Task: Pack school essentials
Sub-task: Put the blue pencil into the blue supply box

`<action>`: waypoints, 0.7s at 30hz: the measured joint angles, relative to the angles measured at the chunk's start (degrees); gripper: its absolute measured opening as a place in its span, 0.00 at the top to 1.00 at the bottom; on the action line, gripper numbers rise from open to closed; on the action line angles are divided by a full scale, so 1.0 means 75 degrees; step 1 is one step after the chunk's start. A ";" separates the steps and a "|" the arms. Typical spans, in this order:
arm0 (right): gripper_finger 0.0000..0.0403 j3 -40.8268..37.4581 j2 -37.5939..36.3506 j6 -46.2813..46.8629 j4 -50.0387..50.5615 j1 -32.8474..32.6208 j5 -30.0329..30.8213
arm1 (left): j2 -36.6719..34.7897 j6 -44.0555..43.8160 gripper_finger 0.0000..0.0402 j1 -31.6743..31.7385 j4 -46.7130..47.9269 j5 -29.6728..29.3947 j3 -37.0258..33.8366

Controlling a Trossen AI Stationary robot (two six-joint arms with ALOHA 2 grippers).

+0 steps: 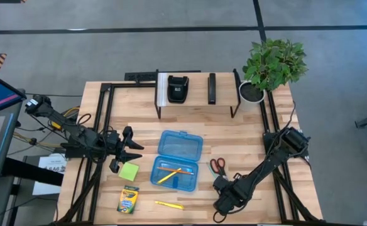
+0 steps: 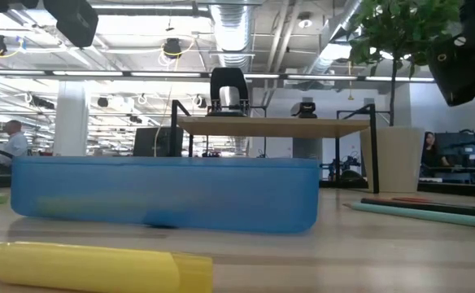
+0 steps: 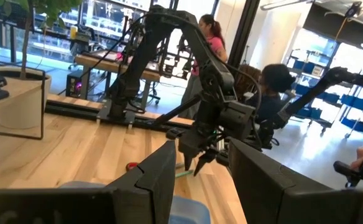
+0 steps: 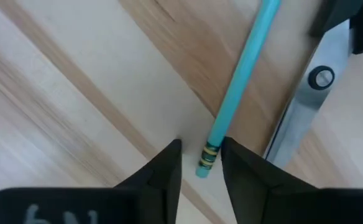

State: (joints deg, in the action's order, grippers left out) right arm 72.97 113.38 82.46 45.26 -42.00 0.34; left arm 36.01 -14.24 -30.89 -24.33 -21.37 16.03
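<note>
On the table [image 1: 246, 135] right of the open blue case [image 1: 177, 160], we find the right gripper [image 4: 200, 163] lowered with its fingers narrowly parted astride the teal pencil's [image 4: 240, 84] end beside the scissors [image 1: 217, 166], gripping nothing, while the left gripper [image 1: 133, 147] hovers part-open and empty above the green sticky-note pad [image 1: 129, 171].

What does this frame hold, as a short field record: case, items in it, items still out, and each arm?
case: blue case, lid open, mid-table
in case: two pencils
still out: green sticky-note pad, crayon box, yellow highlighter, scissors, teal pencil
right gripper: low over table, jaws open astride the teal pencil's end, beside the scissors
left gripper: above the pad, jaws open, empty
</note>
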 joint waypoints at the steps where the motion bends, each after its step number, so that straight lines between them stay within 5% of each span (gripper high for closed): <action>1: 0.69 -0.0003 0.0000 0.0003 0.0025 0.0003 -0.0003 | 0.0000 0.0000 0.66 0.0000 -0.0002 0.0000 0.0000; 13: 0.97 -0.0012 -0.0031 0.0149 0.0204 0.0032 -0.0439 | 0.0000 -0.0003 0.66 0.0000 0.0002 -0.0002 0.0000; 21: 0.98 -0.0042 -0.0200 0.0382 0.0490 0.0032 -0.0769 | 0.0000 -0.0006 0.66 0.0000 -0.0006 -0.0003 0.0000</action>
State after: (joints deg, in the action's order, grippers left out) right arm 72.65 111.88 85.32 48.93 -41.76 -5.43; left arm 36.01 -14.28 -30.89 -24.37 -21.39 16.03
